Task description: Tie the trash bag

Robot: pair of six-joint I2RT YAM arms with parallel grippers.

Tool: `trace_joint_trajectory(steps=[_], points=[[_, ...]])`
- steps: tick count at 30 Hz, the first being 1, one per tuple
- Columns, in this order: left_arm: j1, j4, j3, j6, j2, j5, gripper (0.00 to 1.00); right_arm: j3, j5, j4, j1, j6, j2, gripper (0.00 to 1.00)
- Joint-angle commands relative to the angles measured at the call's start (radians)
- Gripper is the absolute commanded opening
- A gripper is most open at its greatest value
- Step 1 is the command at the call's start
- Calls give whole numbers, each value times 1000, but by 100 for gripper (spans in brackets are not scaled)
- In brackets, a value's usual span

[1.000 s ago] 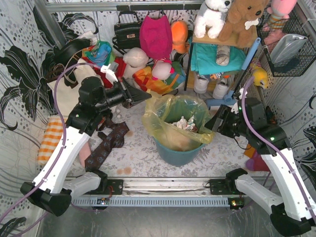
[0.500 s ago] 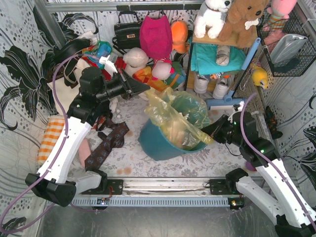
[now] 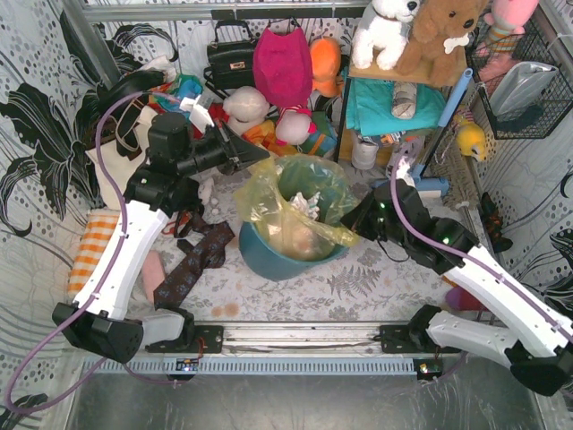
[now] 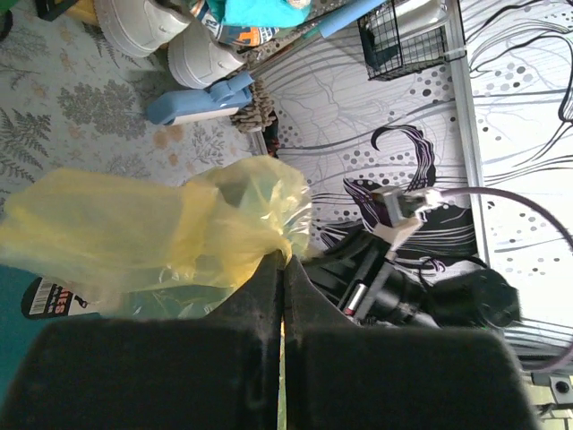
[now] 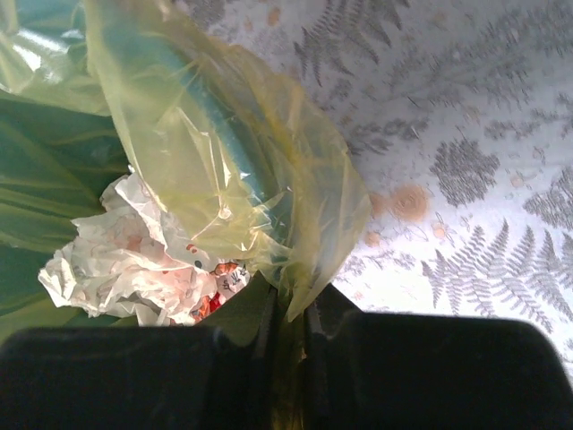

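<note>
1. The top external view looks down from above and behind the robot, taking in the whole tabletop (image 3: 376, 278).
2. The left wrist view rides behind the left pincer (image 4: 280, 269), looking along it, close on the trash bag (image 4: 134, 233) at its tips.
3. The right wrist view rides behind the right pincer (image 5: 291, 313), aimed down past its tips, equally close.
4. All three share that bag's rim.

I see a teal bin (image 3: 261, 260) on the fern-print table (image 3: 376, 279), 2 plush dogs (image 3: 387, 27) shelved behind, an orange checked cloth (image 3: 92, 246) at left.
</note>
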Motion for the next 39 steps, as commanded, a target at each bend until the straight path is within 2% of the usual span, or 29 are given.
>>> trace_joint_trajectory(steps=[1, 10, 17, 23, 25, 28, 32, 37, 39], points=[[14, -37, 78, 73, 11, -18, 0, 223, 147, 12, 69, -5, 91, 8], [52, -163, 162, 162, 47, -61, 0, 541, 367, -288, 167, 15, 342, 11], [64, -217, 244, 194, 98, -86, 0, 656, 438, -448, 167, 101, 441, 11], [65, -227, 354, 203, 208, -18, 0, 621, 484, -489, 214, 353, 475, 13], [65, -245, 387, 217, 238, -9, 0, 670, 521, -584, 244, 485, 523, 10], [68, -247, 415, 223, 272, 8, 0, 833, 540, -811, 274, 695, 635, 7], [68, -237, 436, 219, 304, 33, 0, 845, 519, -834, 276, 767, 678, 3], [72, -235, 408, 230, 300, 35, 0, 839, 547, -835, 276, 759, 675, 15], [71, -232, 394, 231, 294, 35, 0, 842, 552, -835, 277, 748, 676, 24]])
